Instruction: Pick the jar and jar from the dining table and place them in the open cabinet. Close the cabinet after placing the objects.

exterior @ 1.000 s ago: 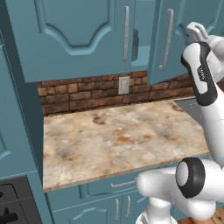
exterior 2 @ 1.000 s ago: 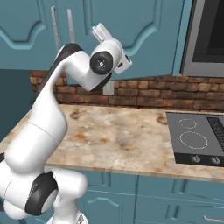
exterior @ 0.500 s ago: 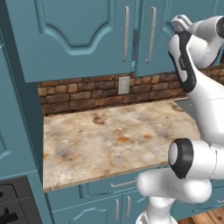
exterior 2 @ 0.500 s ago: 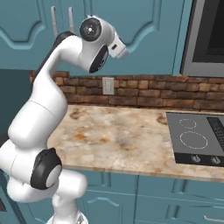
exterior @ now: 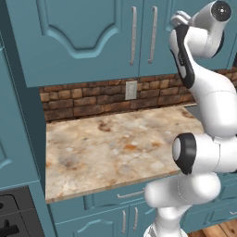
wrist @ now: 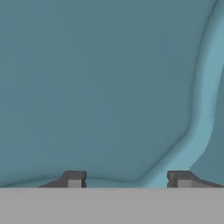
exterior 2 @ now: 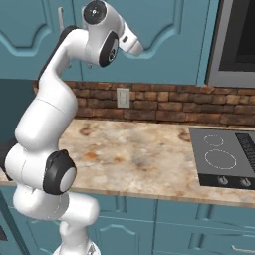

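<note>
I see a stone counter (exterior: 115,148) in front of me, beige-brown and marbled with rusty blotches, its surface flat and matte. Behind it runs a backsplash of rough brown brick (exterior: 92,99) with a pale outlet plate (exterior: 131,90) set into it. In the right base view a black cooktop (exterior 2: 224,159) with two thin white rings is sunk into the same stone at the right.

Above the counter hangs the cabinet (exterior: 83,37), smooth teal-blue, its doors cut with raised arched panels and fitted with long silver bar handles (exterior: 134,34). The doors I can see lie flush and shut. Teal drawer fronts (exterior: 125,196) with short handles sit under the counter edge.

My arm (exterior: 203,92) is glossy white with dark joint caps. It rises from the base, folds at the elbow and reaches high, with the wrist up against the cabinet front at handle height. In the hand view the gripper (wrist: 128,179) points straight at a teal door panel (wrist: 96,87) very close by, with a lighter curved moulding (wrist: 205,109) sweeping down the right side. The two dark fingertips (wrist: 73,179) stand apart with nothing between them.

I cannot find either jar from here.
</note>
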Robot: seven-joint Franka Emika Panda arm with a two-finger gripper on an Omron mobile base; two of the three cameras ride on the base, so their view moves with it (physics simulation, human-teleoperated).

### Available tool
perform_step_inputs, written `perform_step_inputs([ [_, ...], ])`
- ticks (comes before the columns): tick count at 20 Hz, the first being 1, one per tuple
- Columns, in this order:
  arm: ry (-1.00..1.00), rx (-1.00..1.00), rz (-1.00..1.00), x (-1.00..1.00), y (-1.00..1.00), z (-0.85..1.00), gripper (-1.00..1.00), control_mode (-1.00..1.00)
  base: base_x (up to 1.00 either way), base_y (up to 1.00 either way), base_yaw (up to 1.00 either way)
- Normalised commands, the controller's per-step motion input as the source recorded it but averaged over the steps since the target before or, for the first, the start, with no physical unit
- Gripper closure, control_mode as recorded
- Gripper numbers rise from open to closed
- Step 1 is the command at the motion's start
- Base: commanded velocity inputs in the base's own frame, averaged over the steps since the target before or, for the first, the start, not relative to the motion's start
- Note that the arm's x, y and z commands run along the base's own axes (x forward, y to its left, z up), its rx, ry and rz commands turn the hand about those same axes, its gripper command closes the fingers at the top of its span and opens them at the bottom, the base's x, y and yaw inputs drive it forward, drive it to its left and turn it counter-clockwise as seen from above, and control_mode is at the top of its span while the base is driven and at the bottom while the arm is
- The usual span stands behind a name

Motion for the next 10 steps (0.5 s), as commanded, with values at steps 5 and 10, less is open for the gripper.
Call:
perform_step_inputs([
  [5,0.00,-0.07,0.00,0.40,0.08,-0.29,-1.00,-1.00,0.00,0.00,0.00],
  [10,0.00,-0.02,0.00,0.08,0.04,-0.17,-1.00,-1.00,0.00,0.00,0.00],
])
